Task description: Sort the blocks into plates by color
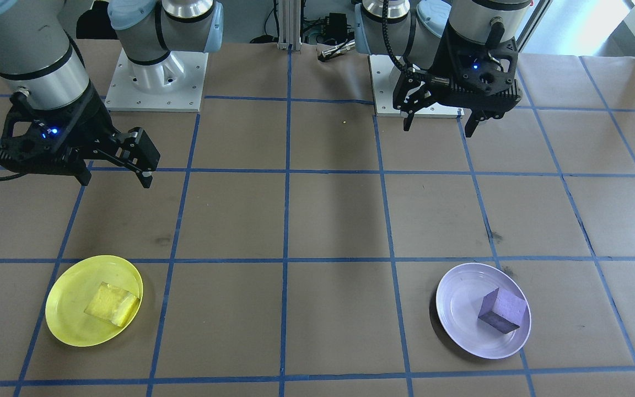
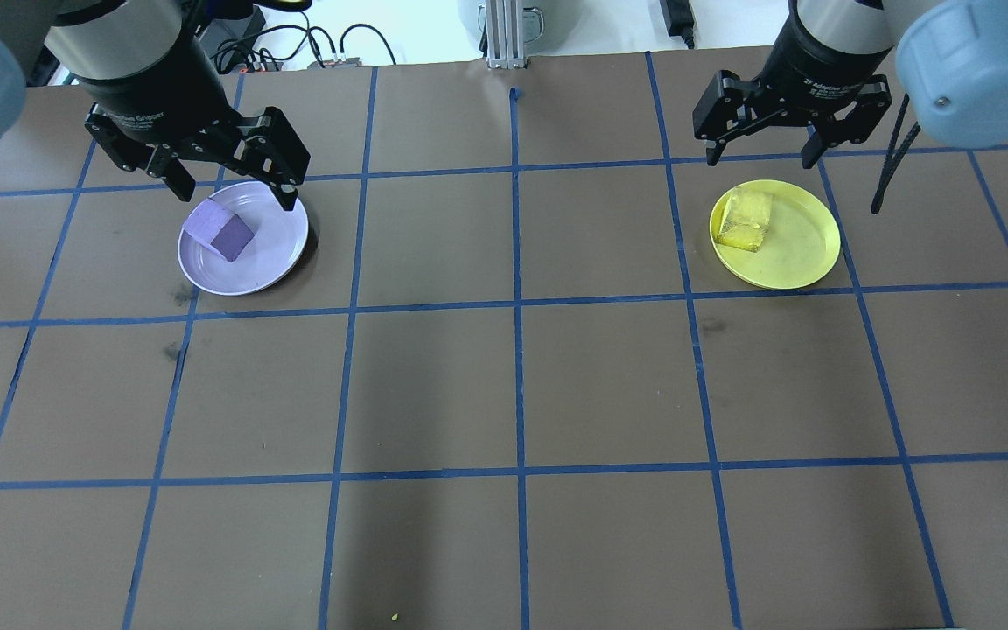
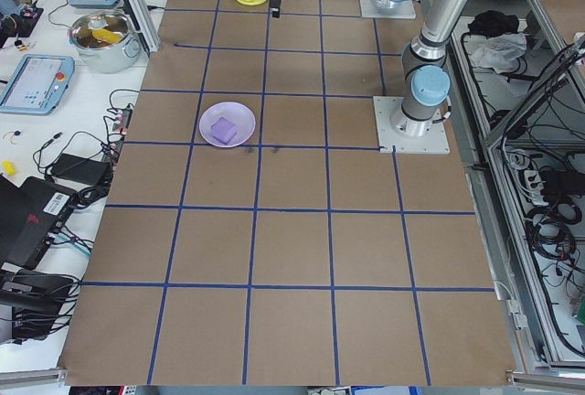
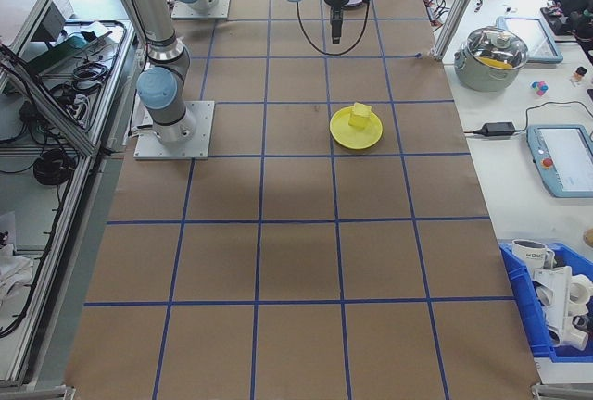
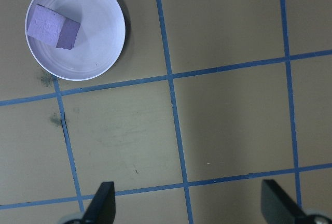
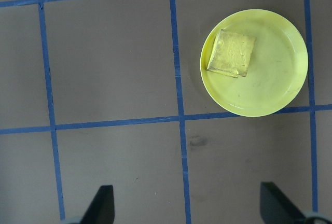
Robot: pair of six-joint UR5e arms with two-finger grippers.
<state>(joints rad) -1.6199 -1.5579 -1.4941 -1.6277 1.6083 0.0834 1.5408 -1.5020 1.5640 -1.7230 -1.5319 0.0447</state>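
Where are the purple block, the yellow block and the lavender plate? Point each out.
purple block [image 2: 222, 231]: overhead exterior view, on its top face.
yellow block [image 6: 231, 53]: right wrist view, middle of its top face.
lavender plate [image 5: 101, 42]: left wrist view, bare floor of the plate beside the block.

Overhead and front views face each other across the table [image 2: 504, 394]; side views look along it; wrist cameras look straight down.

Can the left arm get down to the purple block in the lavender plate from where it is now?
Probably yes. The left gripper hangs open and empty above the table, the purple block lies uncovered in the lavender plate, and nothing stands between them.
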